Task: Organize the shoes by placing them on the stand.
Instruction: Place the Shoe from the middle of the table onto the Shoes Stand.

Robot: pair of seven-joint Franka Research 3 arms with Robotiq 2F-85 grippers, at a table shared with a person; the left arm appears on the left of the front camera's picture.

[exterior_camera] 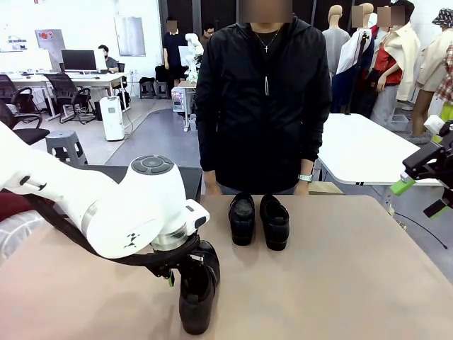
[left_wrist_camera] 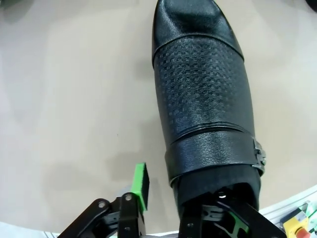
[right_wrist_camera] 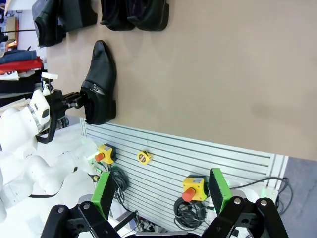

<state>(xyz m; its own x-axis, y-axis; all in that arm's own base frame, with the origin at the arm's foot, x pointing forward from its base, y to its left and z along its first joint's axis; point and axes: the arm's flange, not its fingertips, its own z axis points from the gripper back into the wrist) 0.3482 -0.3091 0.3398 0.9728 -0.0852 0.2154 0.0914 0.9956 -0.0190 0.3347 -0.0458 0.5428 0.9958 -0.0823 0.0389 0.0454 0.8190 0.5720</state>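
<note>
Black shoe (left_wrist_camera: pixel 203 99): left wrist view shows left tool (left_wrist_camera: pixel 178 192) astride collar, outer pad (left_wrist_camera: pixel 141 184) off leather, unclenched; right tool (right_wrist_camera: pixel 161 191) released.

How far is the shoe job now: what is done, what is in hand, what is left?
Done: one shoe is on the stand; every other visible shoe stands on the table. In hand: the left end effector straddles the collar of the buckled shoe, outer pad not touching. Left: that shoe and both loafers. The right end effector hangs open.

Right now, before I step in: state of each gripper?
Left gripper: closing, fingers astride the buckled shoe collar, outer one short of the leather.
Right gripper: open, holding nothing.
</note>
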